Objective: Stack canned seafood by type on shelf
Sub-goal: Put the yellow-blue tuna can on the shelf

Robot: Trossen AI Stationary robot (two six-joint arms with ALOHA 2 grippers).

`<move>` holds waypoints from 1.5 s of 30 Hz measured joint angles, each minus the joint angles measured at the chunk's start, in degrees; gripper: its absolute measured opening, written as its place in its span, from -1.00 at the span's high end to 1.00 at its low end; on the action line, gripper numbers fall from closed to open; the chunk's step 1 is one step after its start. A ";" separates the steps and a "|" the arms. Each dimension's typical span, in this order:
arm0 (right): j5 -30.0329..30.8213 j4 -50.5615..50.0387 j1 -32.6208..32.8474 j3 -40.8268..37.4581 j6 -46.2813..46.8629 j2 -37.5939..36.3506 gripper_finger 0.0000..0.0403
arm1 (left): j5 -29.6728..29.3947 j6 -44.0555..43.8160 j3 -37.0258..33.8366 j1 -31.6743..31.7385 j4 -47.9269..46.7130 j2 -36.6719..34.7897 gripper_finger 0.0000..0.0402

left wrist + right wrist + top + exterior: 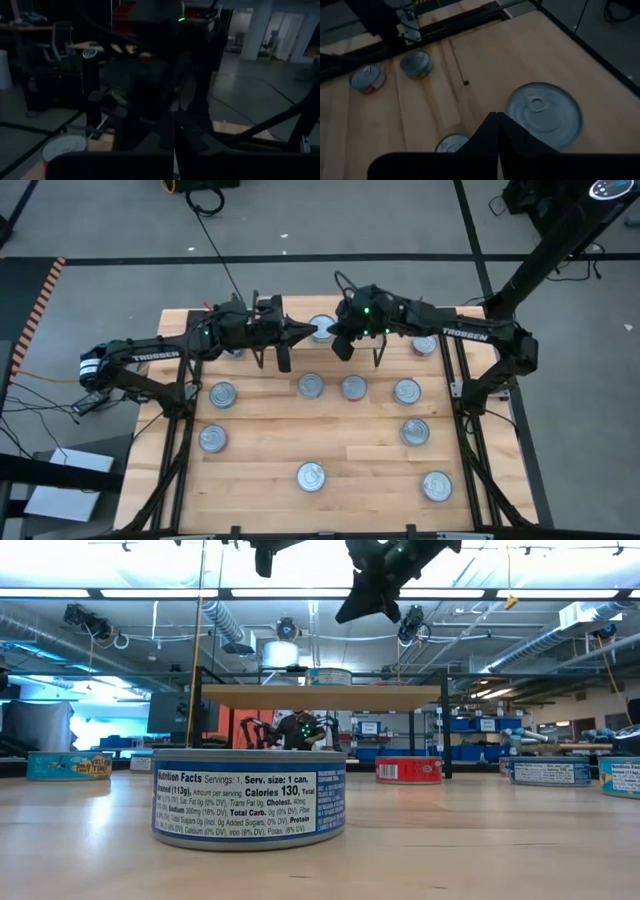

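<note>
My tabletop (330, 450) is the biggest thing here, and most of the work is still spread across it: tins lie singly about the boards, none stacked. The shelf (320, 697) stands at the far edge between my two arms, and I can make out only one can (322, 327) on its top board, so I judge the task barely begun, with nearly every tin left to sort by type.

My left gripper (300, 332) and right gripper (340, 330) both hover over the shelf, just beside that can, fingers pressed together and holding nothing.

The high view gives me the whole scatter but no labels. The low view gives what it cannot: a dark blue tin (249, 798) up close, a red tin (408, 770) under the shelf, teal ones at the sides. My right wrist view shows the shelf can's pull-tab lid (544, 116) close beneath my fingers. My left wrist view is too dark to add much.
</note>
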 joint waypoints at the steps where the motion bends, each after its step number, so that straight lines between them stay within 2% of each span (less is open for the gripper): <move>1: -0.99 0.15 -0.65 0.00 -0.50 0.09 0.97 | 0.11 -0.10 -1.13 -0.09 1.86 -0.04 0.99; 6: -7.73 4.26 -3.00 0.00 -2.18 1.98 0.96 | 2.07 -3.78 -10.16 -0.17 14.76 -1.52 0.99; 11: -8.11 5.91 -5.13 0.00 -2.23 4.78 0.97 | 2.02 -4.77 -16.26 -0.15 18.13 -3.78 0.99; 16: -10.12 5.49 -7.62 0.70 0.50 7.10 0.97 | 1.47 -4.56 -17.13 0.23 18.55 -5.35 0.99; 20: -10.73 1.11 -7.64 5.63 -0.73 10.83 0.97 | 0.85 -3.63 -17.16 0.64 16.90 -5.94 0.99; 25: -7.58 -8.06 -7.23 14.22 -2.55 16.11 0.97 | 0.85 -3.38 -17.16 1.04 15.88 -7.44 0.98; 31: -5.63 -14.49 -8.02 19.19 -4.40 19.60 0.97 | 0.79 -3.06 -17.11 1.04 14.96 -9.12 0.98; 36: -3.12 -13.21 -8.44 19.04 -5.05 20.57 0.97 | 0.59 -3.25 -17.10 1.05 13.59 -9.09 0.98; 45: -2.59 -7.36 -9.38 19.06 -4.93 22.73 0.97 | 0.60 -3.38 -17.10 1.04 12.59 -9.09 0.98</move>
